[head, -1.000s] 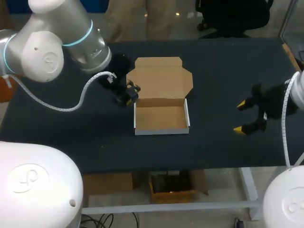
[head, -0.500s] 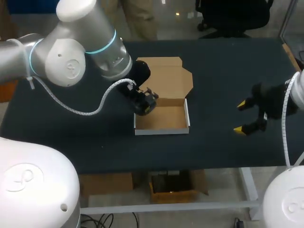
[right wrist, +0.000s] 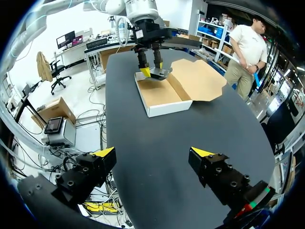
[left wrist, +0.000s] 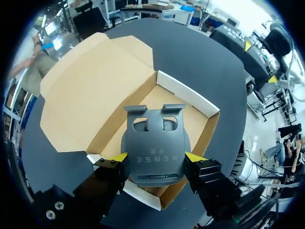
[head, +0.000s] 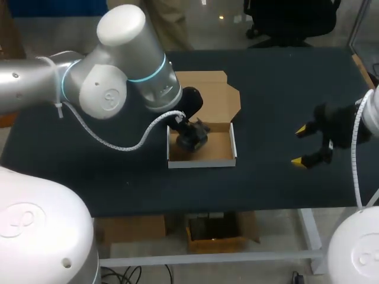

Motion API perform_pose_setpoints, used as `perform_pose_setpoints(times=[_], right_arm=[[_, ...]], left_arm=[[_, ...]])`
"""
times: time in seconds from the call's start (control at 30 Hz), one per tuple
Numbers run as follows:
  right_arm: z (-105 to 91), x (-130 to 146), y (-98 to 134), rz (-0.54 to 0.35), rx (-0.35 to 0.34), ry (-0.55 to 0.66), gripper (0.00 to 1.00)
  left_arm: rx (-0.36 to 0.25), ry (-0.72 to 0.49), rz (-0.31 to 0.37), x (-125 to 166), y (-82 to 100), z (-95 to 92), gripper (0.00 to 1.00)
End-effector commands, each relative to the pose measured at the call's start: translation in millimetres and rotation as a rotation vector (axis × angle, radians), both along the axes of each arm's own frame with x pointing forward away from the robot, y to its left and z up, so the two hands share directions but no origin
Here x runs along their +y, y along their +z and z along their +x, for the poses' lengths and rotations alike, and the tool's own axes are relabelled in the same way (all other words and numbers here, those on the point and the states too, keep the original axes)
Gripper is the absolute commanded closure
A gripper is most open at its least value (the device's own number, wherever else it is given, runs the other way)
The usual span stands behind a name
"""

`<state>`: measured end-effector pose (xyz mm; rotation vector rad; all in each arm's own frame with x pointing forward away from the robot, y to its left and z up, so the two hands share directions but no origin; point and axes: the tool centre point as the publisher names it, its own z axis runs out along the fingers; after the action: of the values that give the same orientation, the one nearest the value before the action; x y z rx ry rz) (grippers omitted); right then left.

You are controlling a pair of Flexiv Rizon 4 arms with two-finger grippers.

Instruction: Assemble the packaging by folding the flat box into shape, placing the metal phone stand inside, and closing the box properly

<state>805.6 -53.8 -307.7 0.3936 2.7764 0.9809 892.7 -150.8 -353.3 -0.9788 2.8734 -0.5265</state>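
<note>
Over the open box point(head: 204, 163) | left claw point(left wrist: 157, 156) clamps the phone stand point(left wrist: 155, 138) by both sides | right claw point(right wrist: 153, 151) spread wide above the bench point(head: 266, 89), well apart

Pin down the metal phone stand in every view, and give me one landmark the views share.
Head view: phone stand in the left jaws, over the cardboard box's left rear part.
Left wrist view: phone stand clamped between this arm's own jaws, above the cardboard box.
Right wrist view: phone stand far ahead, in the other arm's jaws, at the cardboard box's far end.
Shared landmark: the open cardboard box.
</note>
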Motion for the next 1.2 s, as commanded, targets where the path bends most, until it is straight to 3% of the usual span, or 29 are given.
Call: perform_pose_setpoints(times=[0.03,0.83,0.9,0.97,1.0,1.03,1.07,1.2], right_arm=[[-0.5,-0.8,0.2,0.001,-0.001,0.000,0.00],[-0.5,-0.8,0.2,0.001,-0.001,0.000,0.00],[-0.5,-0.8,0.2,0.001,-0.001,0.000,0.00],[-0.5,-0.8,0.2,0.001,-0.001,0.000,0.00],[-0.5,-0.8,0.2,0.001,-0.001,0.000,0.00],[-0.5,-0.8,0.2,0.001,-0.001,0.000,0.00],[-0.5,-0.8,0.2,0.001,-0.001,0.000,0.00],[-0.5,-0.8,0.2,0.001,-0.001,0.000,0.00]], left_arm=[[-0.006,0.006,0.011,-13.7,-12.9,4.8,1.00],[-0.035,0.049,0.100,-31.6,-50.6,34.7,1.00],[-0.035,0.052,0.102,-31.8,-51.5,36.1,0.65],[-0.038,0.060,0.105,-31.6,-51.5,37.3,0.54],[-0.039,0.066,0.105,-31.4,-51.1,37.7,0.43],[-0.041,0.069,0.105,-31.1,-50.5,38.1,0.09],[-0.040,0.073,0.104,-30.5,-49.6,38.4,0.00],[-0.043,0.093,0.098,-27.2,-43.6,35.1,0.00]])
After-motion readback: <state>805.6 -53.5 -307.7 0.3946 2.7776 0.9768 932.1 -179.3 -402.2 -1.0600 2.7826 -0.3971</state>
